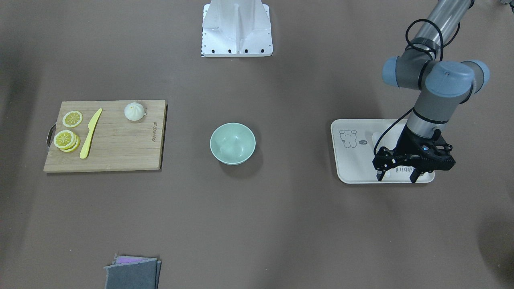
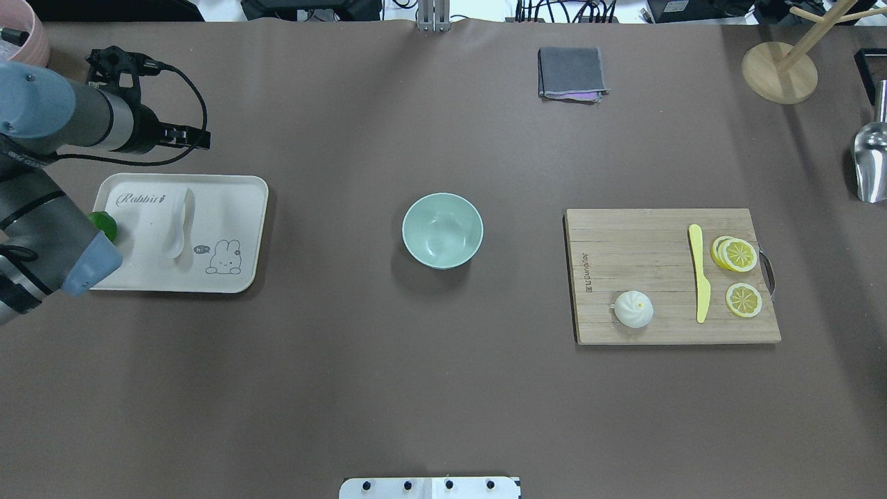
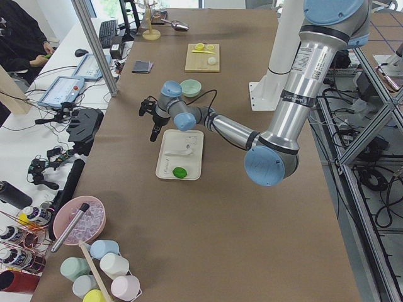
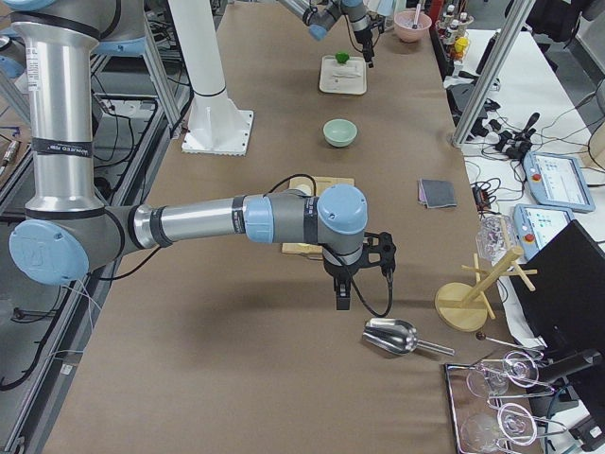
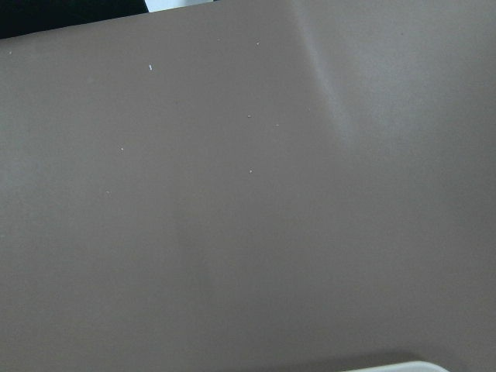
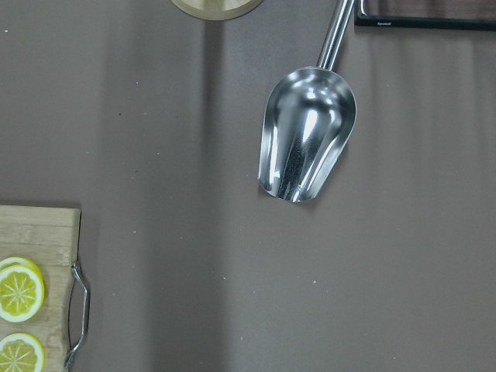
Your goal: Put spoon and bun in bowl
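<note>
Spoon on tray; left tool downward, fingers apart, just beyond it.

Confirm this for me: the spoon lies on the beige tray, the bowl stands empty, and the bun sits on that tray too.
Not quite. The bun sits on the wooden cutting board, not the beige tray, as the overhead exterior view shows. The rest holds: the spoon lies on that tray and the bowl stands empty.

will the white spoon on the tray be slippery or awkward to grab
Probably slippery: the spoon looks smooth and glossy. It lies low on the tray, so its handle may skid when pinched. It looks rigid, unlikely to bend.
</note>
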Controlling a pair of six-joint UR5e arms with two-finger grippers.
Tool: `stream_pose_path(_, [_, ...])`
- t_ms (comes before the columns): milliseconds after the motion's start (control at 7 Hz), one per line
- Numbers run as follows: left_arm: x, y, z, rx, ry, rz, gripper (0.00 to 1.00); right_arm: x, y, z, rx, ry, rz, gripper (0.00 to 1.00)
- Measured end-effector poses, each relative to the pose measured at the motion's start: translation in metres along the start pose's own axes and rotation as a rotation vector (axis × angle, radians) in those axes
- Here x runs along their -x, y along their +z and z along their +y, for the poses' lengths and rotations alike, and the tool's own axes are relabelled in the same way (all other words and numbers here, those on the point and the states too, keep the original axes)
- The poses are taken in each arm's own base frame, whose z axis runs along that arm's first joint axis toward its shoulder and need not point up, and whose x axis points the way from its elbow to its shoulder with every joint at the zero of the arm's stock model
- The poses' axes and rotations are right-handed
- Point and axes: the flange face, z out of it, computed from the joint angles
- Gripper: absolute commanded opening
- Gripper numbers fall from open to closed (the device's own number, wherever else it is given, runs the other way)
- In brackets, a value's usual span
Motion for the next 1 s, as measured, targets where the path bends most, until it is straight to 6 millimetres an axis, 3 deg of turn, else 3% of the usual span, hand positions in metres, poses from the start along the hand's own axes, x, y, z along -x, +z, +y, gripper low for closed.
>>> stream_pose_path(286, [0.016,0.017,0.023,0.01,-0.012,-0.002,0.98,0.015,0.02,-0.002,0.006,0.012,-0.089,1.0])
stream_pose_path(571, [0.035,0.017,0.045,0.048,-0.016,-0.003,0.98,0.034,0.037,-0.007,0.013,-0.009,-0.087,1.0])
stream_pose_path(857, [0.024,0.012,0.071,0.084,0.001,0.024,0.95,0.033,0.046,-0.007,-0.008,-0.042,-0.075,1.0])
stream_pose_path(1000, [0.016,0.014,0.083,0.1,0.015,0.033,0.75,0.033,0.047,-0.008,-0.012,-0.042,-0.075,1.0])
